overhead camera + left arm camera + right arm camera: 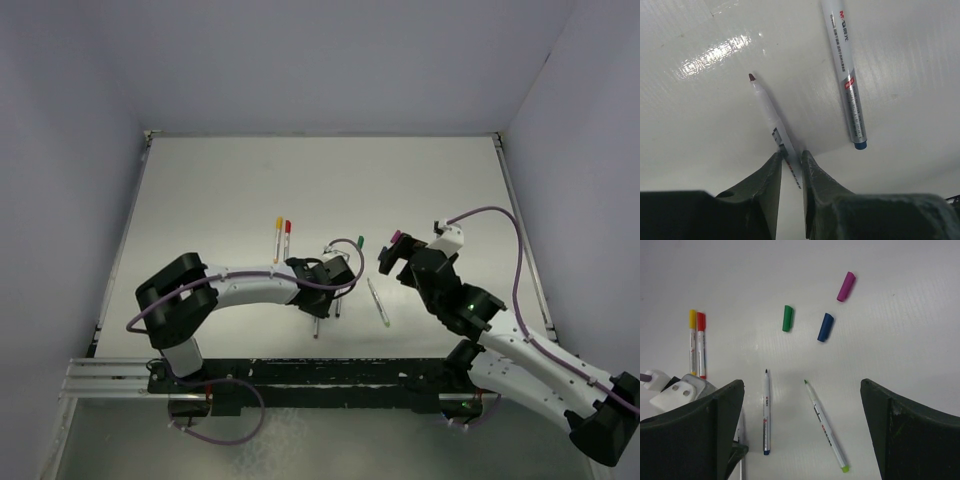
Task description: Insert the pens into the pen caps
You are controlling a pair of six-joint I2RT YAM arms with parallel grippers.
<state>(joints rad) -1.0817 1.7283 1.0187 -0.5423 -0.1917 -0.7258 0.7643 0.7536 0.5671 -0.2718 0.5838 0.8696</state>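
- While my left gripper (791, 156) straddles it low over the white table (900, 165), the thin pale-barrelled marker pen with a dark reddish tip (766, 107) lies flat, tip pointing away from me. The jaws stand a slim gap apart, either side of the rear barrel. I cannot tell whether the pads truly pinch it.
- Handling, in my judgement: light, stiff, smooth plastic, apt to roll or swivel in a 2-finger pinch. It is best taken across the barrel near mid-length, leaving the tip end free for capping.
- 1 blue-ended pen (849, 85): uncapped, just beside the first, on its right.
- 1 green-tipped pen (824, 426): uncapped, further right.
- 3 loose bullet-shaped plastic caps: green cap (787, 318), blue cap (825, 327), purple cap (846, 286), all beyond the pen tips and apart from them.
- 2 pens already capped: yellow-capped pen (692, 340) and red-capped pen (701, 342), side by side.
- My right gripper (800, 390): jaws spread wide, holding nothing, hovering above the table.
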